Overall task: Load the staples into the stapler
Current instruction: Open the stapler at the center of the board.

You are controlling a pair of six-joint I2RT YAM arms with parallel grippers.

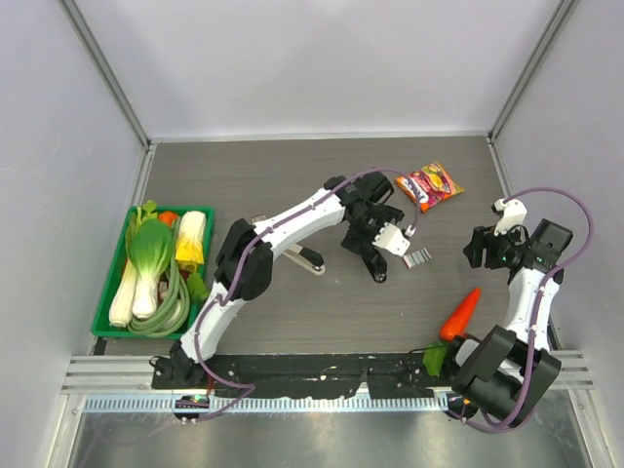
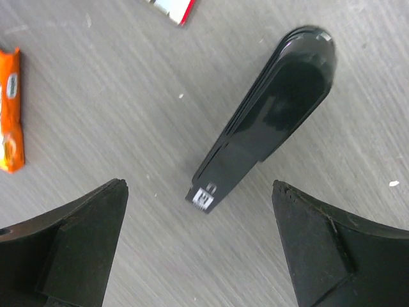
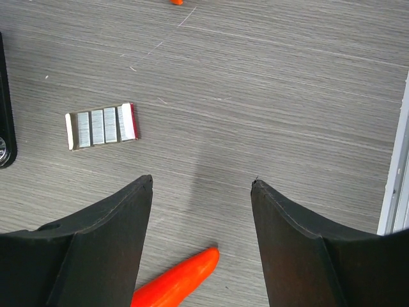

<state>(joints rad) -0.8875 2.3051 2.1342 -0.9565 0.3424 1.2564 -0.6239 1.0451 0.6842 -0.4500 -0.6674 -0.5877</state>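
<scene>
The staples [image 1: 417, 256] lie on the table as a small open white tray with a red end, holding several silver strips. They also show in the right wrist view [image 3: 101, 126], and one corner [image 2: 172, 9] shows in the left wrist view. A black stapler [image 1: 378, 273] lies closed just left of them. In the left wrist view [image 2: 268, 115] its labelled end points at the camera. My left gripper [image 1: 375, 252] [image 2: 199, 184] is open and empty, above the stapler's near end. My right gripper [image 1: 483, 249] [image 3: 202, 181] is open and empty, right of the staples.
An orange-red snack packet [image 1: 429, 185] [image 2: 9, 109] lies behind the staples. A carrot [image 1: 460, 314] [image 3: 176, 281] lies near my right arm. A second, silver stapler [image 1: 310, 259] lies under my left arm. A green tray [image 1: 112, 327] of vegetables stands far left.
</scene>
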